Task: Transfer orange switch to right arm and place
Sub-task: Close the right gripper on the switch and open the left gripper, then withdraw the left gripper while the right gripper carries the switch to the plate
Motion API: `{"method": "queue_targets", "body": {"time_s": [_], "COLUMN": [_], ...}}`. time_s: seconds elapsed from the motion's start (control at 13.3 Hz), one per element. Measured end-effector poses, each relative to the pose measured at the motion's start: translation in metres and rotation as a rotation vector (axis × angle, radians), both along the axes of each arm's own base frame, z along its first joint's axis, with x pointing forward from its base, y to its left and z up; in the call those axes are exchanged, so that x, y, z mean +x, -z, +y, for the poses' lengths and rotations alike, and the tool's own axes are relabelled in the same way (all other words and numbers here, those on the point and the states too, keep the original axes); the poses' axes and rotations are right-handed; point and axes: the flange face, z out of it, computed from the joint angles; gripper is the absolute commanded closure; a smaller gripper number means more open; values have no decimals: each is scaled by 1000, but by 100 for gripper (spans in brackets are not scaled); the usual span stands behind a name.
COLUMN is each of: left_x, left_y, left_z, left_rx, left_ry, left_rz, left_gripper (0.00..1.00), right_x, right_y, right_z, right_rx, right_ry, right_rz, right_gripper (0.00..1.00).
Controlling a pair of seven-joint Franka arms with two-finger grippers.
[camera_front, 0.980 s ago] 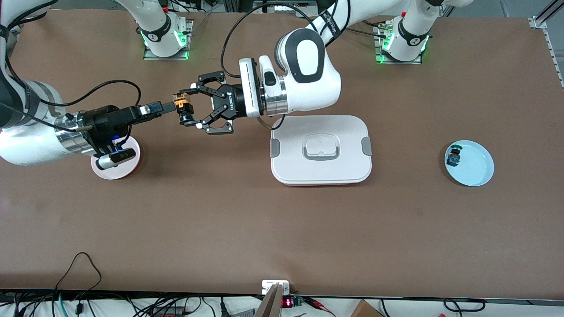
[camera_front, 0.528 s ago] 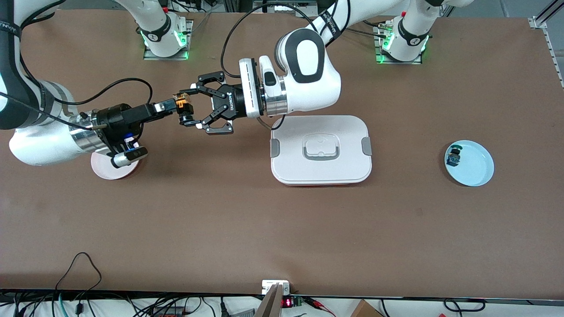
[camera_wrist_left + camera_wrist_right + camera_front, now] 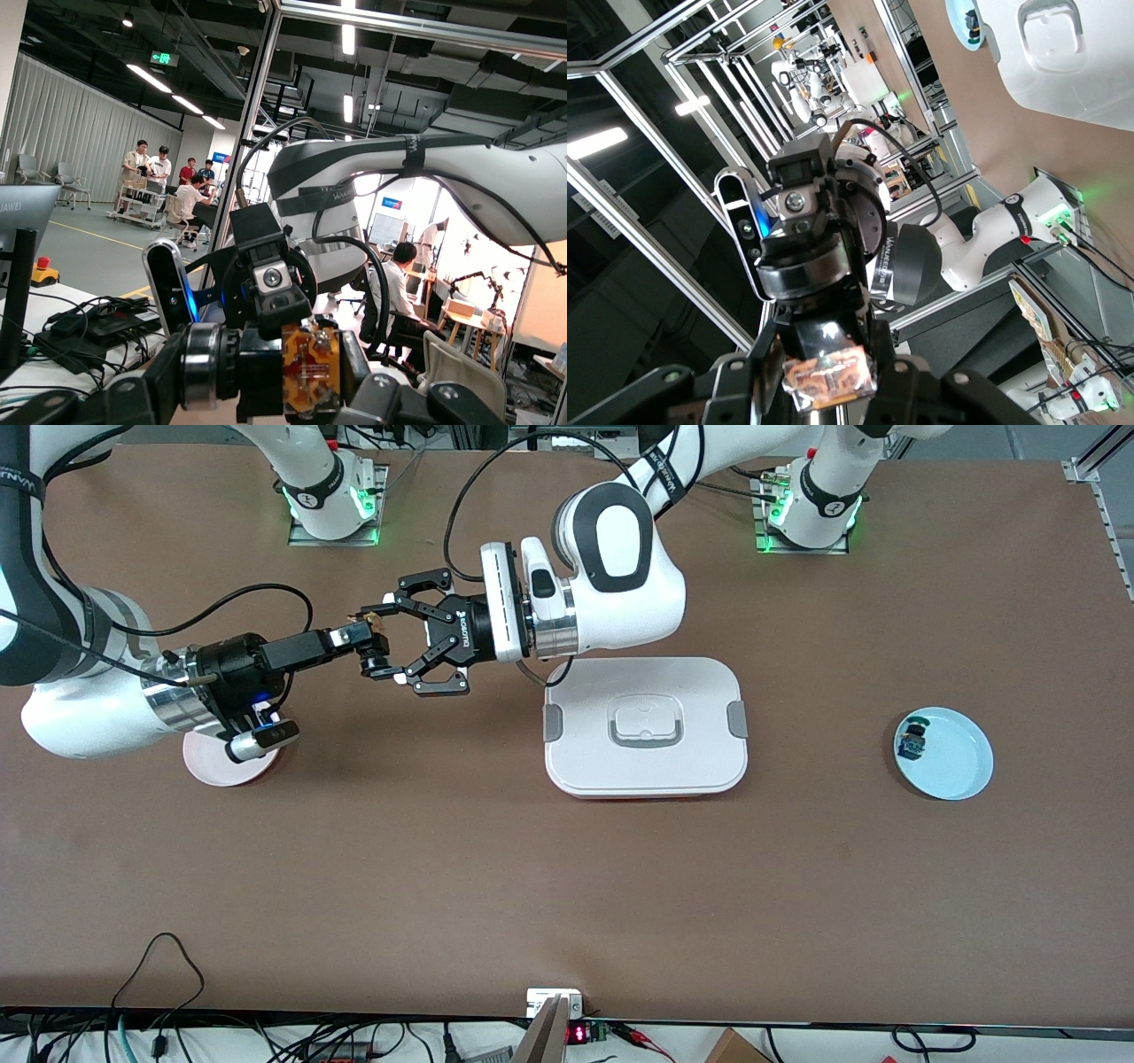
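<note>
"ROBOTIQ" is printed on the left end effector (image 3: 383, 648).

High front camera; two wrist close-ups

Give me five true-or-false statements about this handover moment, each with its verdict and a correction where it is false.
1. The left end effector is shut on the orange switch, up in the air. True.
2. The right end effector is parked over the blue plate. False: it is at the orange switch, its fingers around the switch's block end.
3. A small blue-green switch lies in the blue plate. True.
4. The white lidded container stands open. False: its lid is on.
5. The orange switch rests on the pink plate. False: it is held above the table, and that plate lies under the right arm's wrist.
</note>
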Motion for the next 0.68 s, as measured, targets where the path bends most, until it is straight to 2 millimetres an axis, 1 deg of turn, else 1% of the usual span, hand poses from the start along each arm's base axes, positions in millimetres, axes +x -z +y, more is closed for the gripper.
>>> {"method": "queue_targets", "body": {"time_s": [0.08,0.15,0.23,0.3,0.38,0.68], "left_x": [0,-1,-1,-1,-1,-1], "left_y": [0,0,0,0,0,3], "left_z": [0,-1,-1,-1,-1,-1], "left_rx": [-1,-2,-3,-4,-6,-13], "left_ry": [0,1,1,1,1,-4], "left_rz": [2,3,4,8,11,25], "left_gripper": [97,93,69,1,0,0], "right_x": [0,0,0,0,0,0], "right_y": [0,1,1,1,1,0], "right_z": [0,0,0,-1,0,-1], "right_rx": [3,4,5,6,6,11], "right_ry": [-2,-4,-5,-5,-6,-6], "right_rz": [3,5,6,7,8,18], "right_gripper": [96,97,97,97,99,100]}}
